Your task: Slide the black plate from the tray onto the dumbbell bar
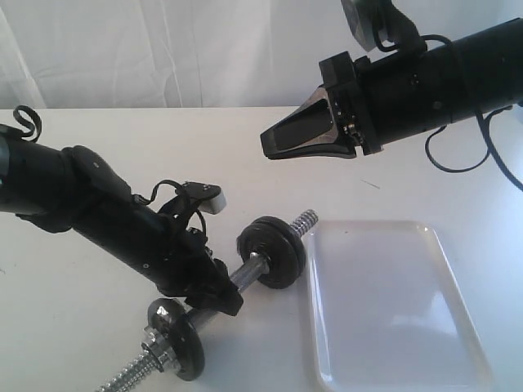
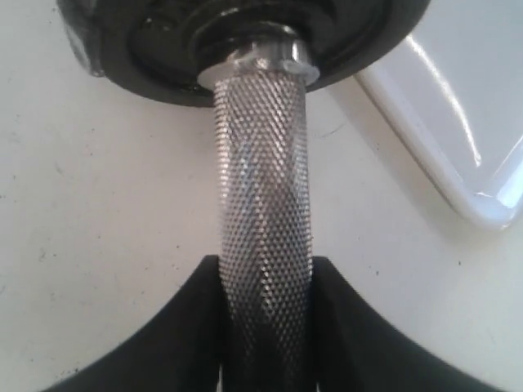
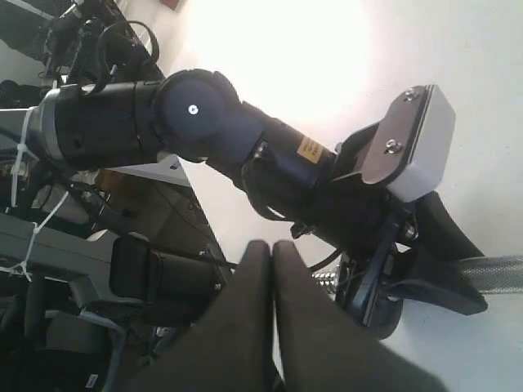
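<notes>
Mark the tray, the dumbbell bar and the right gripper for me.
tray [image 1: 384, 310]: exterior view, bare floor of the tray.
dumbbell bar [image 2: 263, 196]: left wrist view, knurled middle of the rod.
right gripper [image 1: 270, 140]: exterior view, tip of its closed fingers.

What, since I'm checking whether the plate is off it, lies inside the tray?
Nothing: the tray shows only bare glossy white floor. Nothing covers its inside; a black plate sits on the dumbbell bar beside it.

White matte desk [image 1: 106, 155], creased white curtain [image 1: 163, 49] behind. Light bright, washed out. Dark equipment [image 3: 57, 253] past one desk edge.
</notes>
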Motion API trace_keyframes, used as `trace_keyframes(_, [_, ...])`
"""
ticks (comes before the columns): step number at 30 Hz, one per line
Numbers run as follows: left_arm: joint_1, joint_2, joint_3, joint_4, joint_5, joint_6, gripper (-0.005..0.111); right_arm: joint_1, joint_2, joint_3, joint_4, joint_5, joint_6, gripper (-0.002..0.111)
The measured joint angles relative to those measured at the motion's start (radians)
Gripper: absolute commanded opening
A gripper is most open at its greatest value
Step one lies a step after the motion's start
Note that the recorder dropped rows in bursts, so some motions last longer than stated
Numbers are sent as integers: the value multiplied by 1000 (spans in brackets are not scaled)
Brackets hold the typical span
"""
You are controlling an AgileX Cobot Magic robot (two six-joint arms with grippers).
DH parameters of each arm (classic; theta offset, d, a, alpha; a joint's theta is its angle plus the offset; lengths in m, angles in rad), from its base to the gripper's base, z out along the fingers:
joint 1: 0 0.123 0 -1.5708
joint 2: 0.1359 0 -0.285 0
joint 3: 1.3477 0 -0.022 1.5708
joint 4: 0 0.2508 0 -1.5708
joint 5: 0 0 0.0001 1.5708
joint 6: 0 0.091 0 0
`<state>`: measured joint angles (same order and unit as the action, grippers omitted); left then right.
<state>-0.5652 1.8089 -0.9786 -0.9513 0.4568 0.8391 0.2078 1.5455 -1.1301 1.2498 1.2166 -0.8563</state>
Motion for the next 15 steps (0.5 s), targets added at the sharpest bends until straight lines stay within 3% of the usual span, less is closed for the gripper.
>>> trace_keyframes(15, [-4, -10, 12, -123, -64, 7, 0, 0, 0, 0, 0, 0, 2, 1])
